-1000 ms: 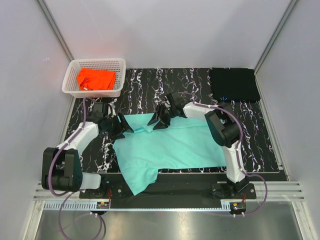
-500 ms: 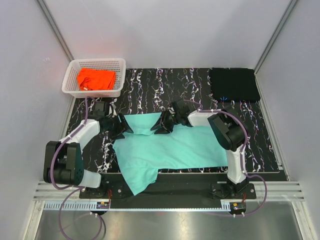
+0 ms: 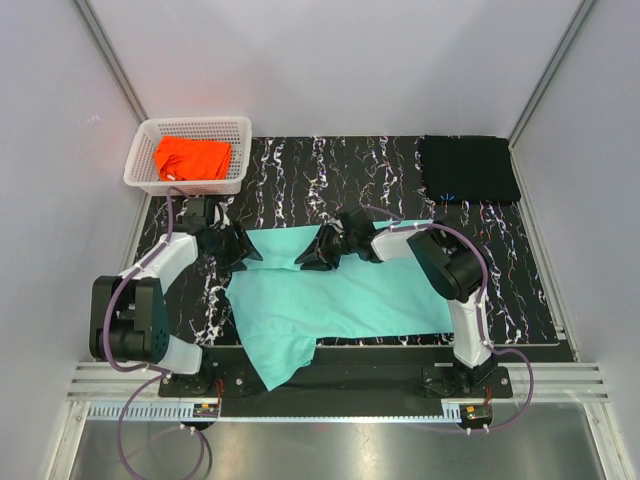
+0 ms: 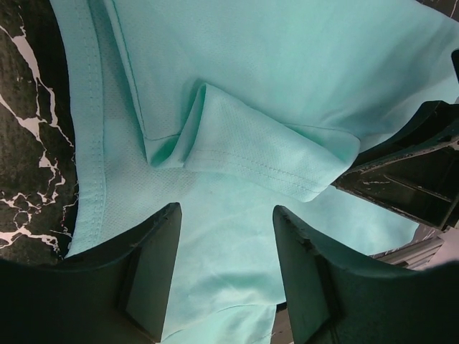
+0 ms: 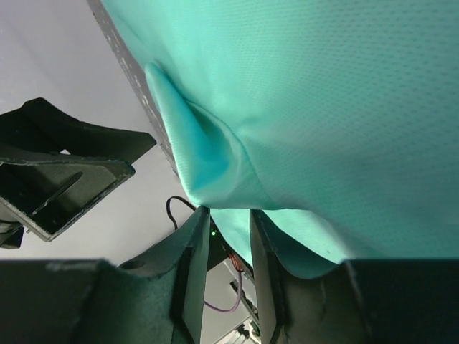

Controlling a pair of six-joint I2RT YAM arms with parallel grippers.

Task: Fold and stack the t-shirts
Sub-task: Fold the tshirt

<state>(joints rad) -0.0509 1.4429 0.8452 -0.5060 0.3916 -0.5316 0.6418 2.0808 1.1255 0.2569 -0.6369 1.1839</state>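
**Mint-teal t-shirt [image 3: 345,290] spread across the middle of the counter [image 3: 300,165], with both pincers at its far edge.**
The shirt lay mostly flat, one near-left part draped over the counter's near edge and a small fold turned over near its far-left corner. The left pincer [image 4: 226,211] stood at that far-left corner, jaws well apart over the cloth and gripping nothing. The right pincer [image 5: 226,215] stood at the middle of the far edge, jaws a narrow gap apart around a raised ridge of the teal cloth; whether they clamped it could not be told. The black t-shirt [image 3: 468,168] lay folded at the counter's far-right corner. The orange t-shirt [image 3: 192,158] lay crumpled in the white basket [image 3: 140,142] at the far left.
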